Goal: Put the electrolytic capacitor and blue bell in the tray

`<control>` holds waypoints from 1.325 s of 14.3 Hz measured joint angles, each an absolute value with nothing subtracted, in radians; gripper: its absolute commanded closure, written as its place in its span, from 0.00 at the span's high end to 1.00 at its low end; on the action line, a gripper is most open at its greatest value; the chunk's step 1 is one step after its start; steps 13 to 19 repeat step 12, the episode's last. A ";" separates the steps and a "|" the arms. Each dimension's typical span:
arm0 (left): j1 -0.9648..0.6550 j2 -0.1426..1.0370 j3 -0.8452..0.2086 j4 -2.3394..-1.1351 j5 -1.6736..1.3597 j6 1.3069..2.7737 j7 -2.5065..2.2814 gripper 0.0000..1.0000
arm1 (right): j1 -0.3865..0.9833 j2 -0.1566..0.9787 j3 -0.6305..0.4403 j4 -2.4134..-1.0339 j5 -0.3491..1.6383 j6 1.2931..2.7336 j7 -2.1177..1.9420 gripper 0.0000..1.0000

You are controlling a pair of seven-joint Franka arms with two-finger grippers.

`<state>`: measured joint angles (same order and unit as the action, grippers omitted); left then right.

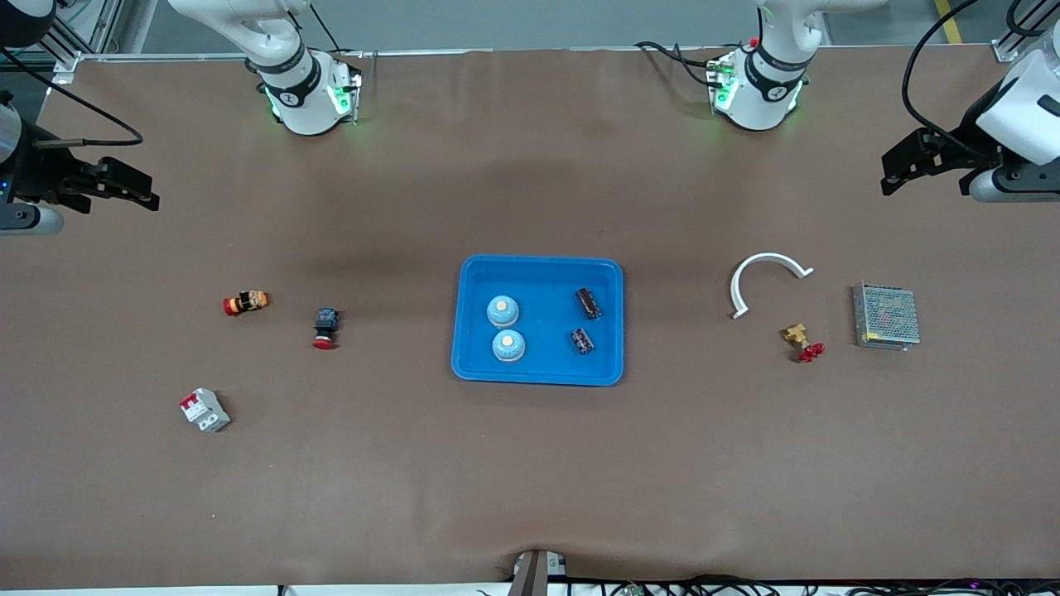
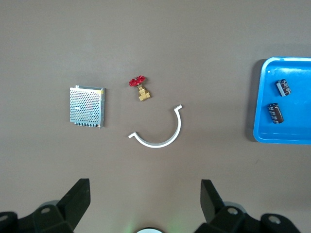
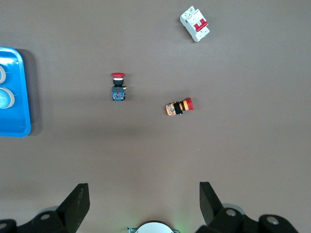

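Observation:
The blue tray (image 1: 540,375) lies in the middle of the table. In it rest two blue bells (image 1: 503,311) (image 1: 508,345) and two dark electrolytic capacitors (image 1: 589,303) (image 1: 582,340). The left wrist view shows the tray's edge (image 2: 256,131) with both capacitors (image 2: 283,88) (image 2: 276,112). The right wrist view catches the tray's rim (image 3: 22,131) and parts of both bells (image 3: 4,98). My left gripper (image 1: 888,174) hangs open and empty over bare table at the left arm's end. My right gripper (image 1: 151,192) hangs open and empty over the right arm's end.
Toward the right arm's end lie a red push button (image 1: 325,328), an orange-and-red switch (image 1: 246,303) and a white circuit breaker (image 1: 204,410). Toward the left arm's end lie a white curved clip (image 1: 766,277), a brass valve (image 1: 802,341) and a mesh-covered metal box (image 1: 886,316).

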<state>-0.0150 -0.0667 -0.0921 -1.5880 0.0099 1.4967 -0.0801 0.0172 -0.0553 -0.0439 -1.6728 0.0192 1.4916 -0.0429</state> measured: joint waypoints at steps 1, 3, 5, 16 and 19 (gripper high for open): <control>-0.015 -0.064 -0.092 -1.583 0.010 1.497 -0.080 1.00 | 0.017 -0.055 -0.044 -1.673 0.019 1.492 -0.043 1.00; -0.015 -0.062 -0.092 -1.576 0.010 1.497 -0.080 1.00 | 0.017 -0.055 -0.043 -1.673 0.019 1.492 -0.043 1.00; -0.015 -0.060 -0.092 -1.573 0.010 1.497 -0.080 1.00 | 0.017 -0.055 -0.042 -1.673 0.019 1.492 -0.043 1.00; -0.015 -0.055 -0.092 -1.573 0.010 1.497 -0.080 1.00 | 0.017 -0.055 -0.040 -1.673 0.019 1.492 -0.043 1.00; -0.015 -0.055 -0.092 -1.573 0.010 1.497 -0.080 1.00 | 0.017 -0.055 -0.040 -1.673 0.019 1.492 -0.043 1.00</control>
